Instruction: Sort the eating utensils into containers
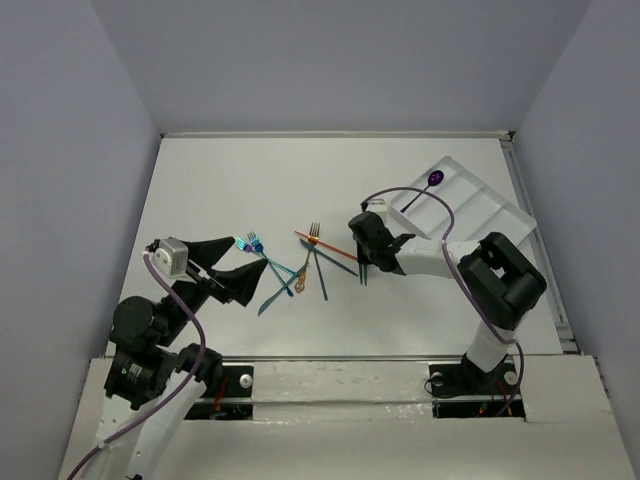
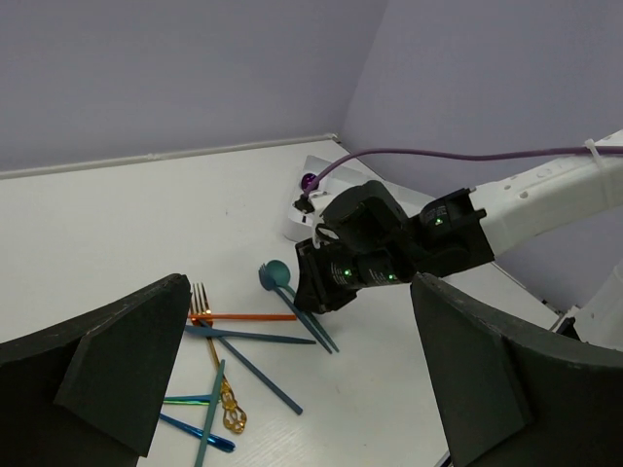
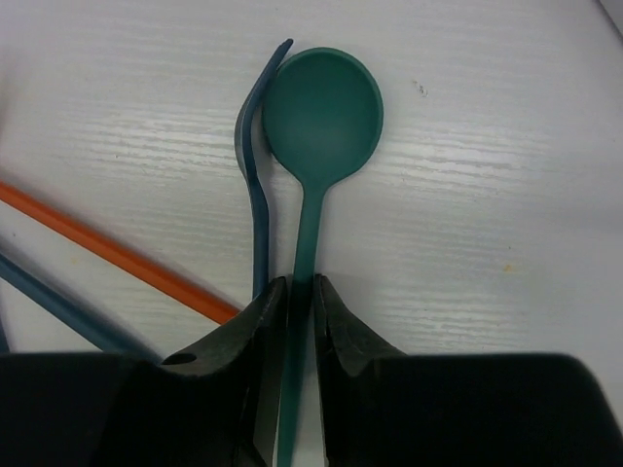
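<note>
My right gripper is shut on the handle of a teal spoon, low at the table. A dark blue fork lies against the spoon's left side and an orange-red utensil lies farther left. In the top view the right gripper is at the right end of the scattered utensils. My left gripper is open and empty at their left end. The white divided tray lies at the far right with a purple spoon in it.
In the left wrist view a gold fork, blue and teal pieces and a long dark blue knife cross each other between the left fingers. The right arm's purple cable loops over the tray's near end.
</note>
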Controlling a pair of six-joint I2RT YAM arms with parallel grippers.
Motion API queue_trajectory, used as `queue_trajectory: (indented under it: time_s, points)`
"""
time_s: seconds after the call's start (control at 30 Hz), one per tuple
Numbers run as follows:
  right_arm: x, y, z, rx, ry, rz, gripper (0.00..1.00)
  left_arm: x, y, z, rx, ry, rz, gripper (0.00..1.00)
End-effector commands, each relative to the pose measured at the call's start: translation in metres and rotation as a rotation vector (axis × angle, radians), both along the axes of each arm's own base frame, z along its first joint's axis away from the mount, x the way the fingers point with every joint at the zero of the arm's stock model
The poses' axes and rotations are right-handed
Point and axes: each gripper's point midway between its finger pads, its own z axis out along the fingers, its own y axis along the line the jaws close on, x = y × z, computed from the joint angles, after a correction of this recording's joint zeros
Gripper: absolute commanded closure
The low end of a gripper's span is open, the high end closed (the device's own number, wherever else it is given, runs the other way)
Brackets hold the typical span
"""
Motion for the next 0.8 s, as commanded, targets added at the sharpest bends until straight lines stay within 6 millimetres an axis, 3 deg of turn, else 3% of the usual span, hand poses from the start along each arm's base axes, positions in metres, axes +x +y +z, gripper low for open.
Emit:
queue_trajectory:
  time_s: [0.0,0.13,0.4,0.5,0.6,0.63,0.67,0.73,0.77]
  points:
    - [0.009,-0.004,-0.001,-0.065,-0.019,-0.026,0.8,-0.006,0.0,0.015,-0.026,-0.055,-0.013,0.01]
    - [0.013,-0.012,0.01,-0.09,-0.054,-0.057,0.94,-0.005,0.0,0.015,-0.025,-0.053,-0.013,0.01]
    - [0.038,-0.008,0.073,-0.069,-0.216,-0.064,0.98,-0.006,-0.001,0.015,-0.024,-0.055,-0.016,0.01]
    - [0.054,-0.017,0.098,-0.006,-0.259,-0.092,1.0,-0.006,-0.001,0.014,-0.024,-0.053,-0.019,0.01]
    - [0.077,-0.037,0.139,0.091,-0.362,-0.156,1.0,-0.006,-0.001,0.015,-0.024,-0.054,-0.02,0.01]
    - [0.079,-0.036,0.142,0.104,-0.375,-0.157,1.0,-0.006,-0.001,0.015,-0.024,-0.056,-0.019,0.01]
    - [0.089,-0.055,0.153,0.119,-0.401,-0.208,1.0,-0.006,-0.001,0.015,-0.024,-0.056,-0.019,0.01]
    - [0.104,-0.074,0.166,0.183,-0.437,-0.287,1.0,-0.006,-0.001,0.015,-0.024,-0.056,-0.019,0.01]
    - [0.116,-0.098,0.166,0.197,-0.447,-0.35,1.0,-0.006,-0.001,0.015,-0.024,-0.056,-0.017,0.01]
